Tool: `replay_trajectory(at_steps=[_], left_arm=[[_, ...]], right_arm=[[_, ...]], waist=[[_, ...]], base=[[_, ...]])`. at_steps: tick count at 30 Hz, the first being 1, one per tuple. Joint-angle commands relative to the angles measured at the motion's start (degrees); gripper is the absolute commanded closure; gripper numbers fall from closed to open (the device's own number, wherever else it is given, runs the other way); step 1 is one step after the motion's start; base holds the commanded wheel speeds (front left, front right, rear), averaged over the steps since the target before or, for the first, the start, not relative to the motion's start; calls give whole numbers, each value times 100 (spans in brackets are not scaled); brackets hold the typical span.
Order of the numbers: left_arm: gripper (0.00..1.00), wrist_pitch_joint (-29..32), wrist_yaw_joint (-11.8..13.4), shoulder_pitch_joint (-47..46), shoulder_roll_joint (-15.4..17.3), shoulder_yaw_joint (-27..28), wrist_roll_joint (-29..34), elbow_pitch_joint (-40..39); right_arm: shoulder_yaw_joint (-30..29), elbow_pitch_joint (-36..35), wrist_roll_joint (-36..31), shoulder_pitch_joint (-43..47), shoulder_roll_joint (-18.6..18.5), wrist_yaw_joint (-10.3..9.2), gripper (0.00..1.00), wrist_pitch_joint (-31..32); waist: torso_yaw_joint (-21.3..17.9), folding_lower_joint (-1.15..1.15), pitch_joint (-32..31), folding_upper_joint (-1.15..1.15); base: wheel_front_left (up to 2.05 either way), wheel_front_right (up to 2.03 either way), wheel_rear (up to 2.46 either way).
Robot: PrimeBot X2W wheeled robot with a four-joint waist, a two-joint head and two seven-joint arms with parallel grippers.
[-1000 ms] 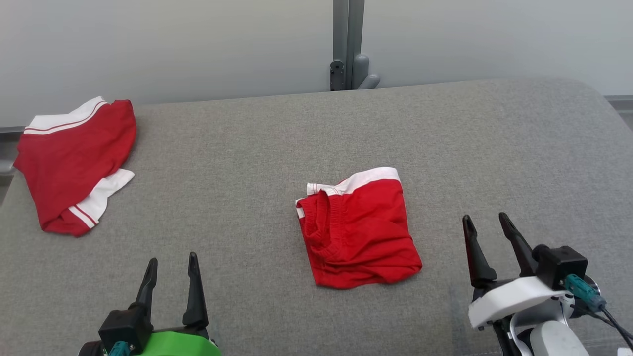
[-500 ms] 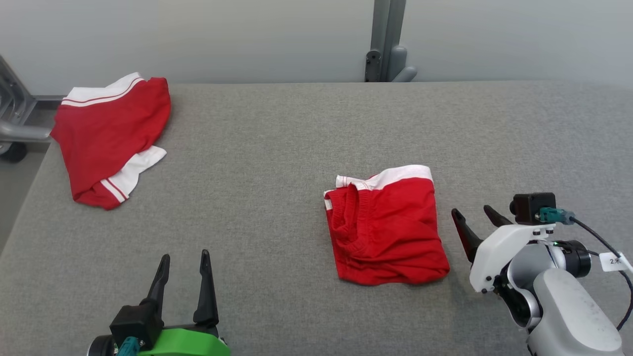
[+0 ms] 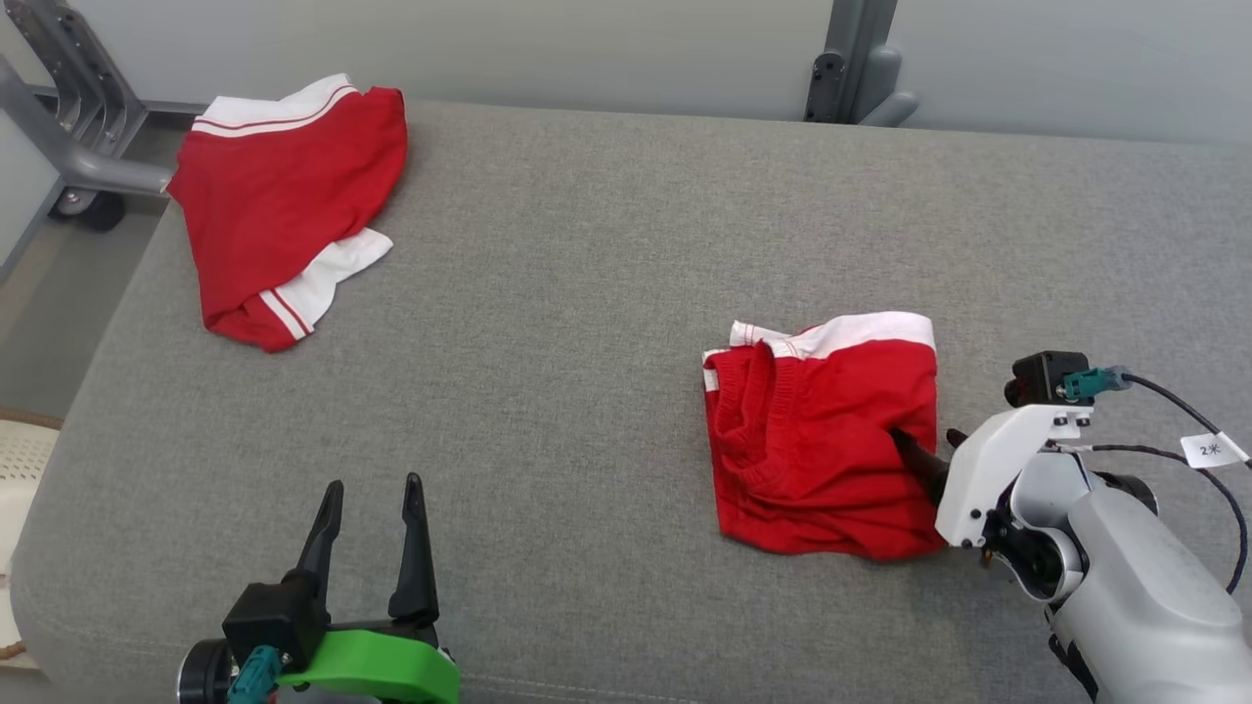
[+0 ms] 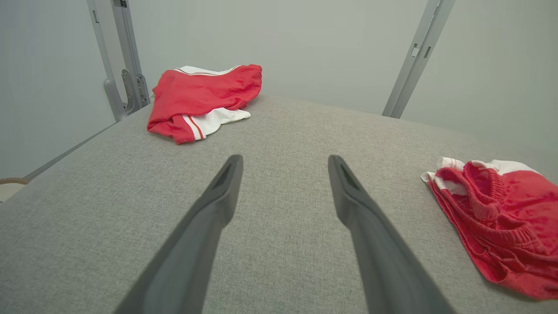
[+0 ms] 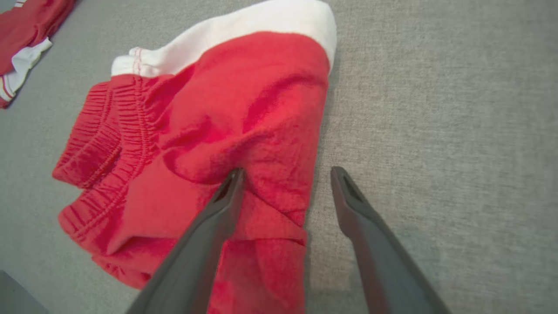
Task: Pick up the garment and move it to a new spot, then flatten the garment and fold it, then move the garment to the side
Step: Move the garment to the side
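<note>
- Green-bodied left tool [image 3: 375, 481] is hovering over the near left part of the grey fabric tabletop [image 3: 587, 293], fingers spread wide, holding nothing.
- Right tool [image 3: 924, 437] is sitting at the near right, fingers also wide apart, gripping nothing. It is straddling the right edge of the folded red garment [image 3: 812, 440], one finger over red cloth, the other over bare grey fabric; contact with the cloth can't be told.
- Folded red garment is lying right of centre, white band on its far side, elastic waistband bunching at its left.
- Second red-and-white garment [image 3: 284, 186] is lying crumpled at the far left corner, well apart.
- Grey metal post [image 3: 851, 59] is standing behind the far edge.
</note>
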Motion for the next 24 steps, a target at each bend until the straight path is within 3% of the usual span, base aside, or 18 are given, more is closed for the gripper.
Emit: replay_trajectory(at_steps=[1,8,9,10,12,18,24], left_arm=[[0,-1,-22,-102,8,-3,10,-10],[0,0,-23,-213,8,-48,14,-22],[0,0,-21,-230,8,-52,11,-19],[0,0,-19,-247,8,-58,8,-17],[0,0,-5,-270,8,-67,4,-19],[0,0,-9,-300,8,-77,53,-71],[0,0,-50,-417,8,-143,105,-170]], right_arm=[[30,74,66,-118,-70,-2,0,11],[288,751,331,-552,-30,-2,0,61],[330,811,377,-592,-23,-2,9,65],[371,860,422,-634,-22,-2,57,45],[489,901,494,-703,-25,-2,100,-5],[833,851,687,-898,-225,-7,100,-183],[1100,771,758,-1152,-478,-6,100,-364]], waist=[[84,0,123,54],[121,0,315,54],[121,0,332,54],[119,0,345,54],[106,0,364,54],[-80,0,401,54],[-516,0,530,54]], base=[[0,0,0],[0,0,0],[0,0,0],[0,0,0],[0,0,0],[0,0,0],[0,0,0]])
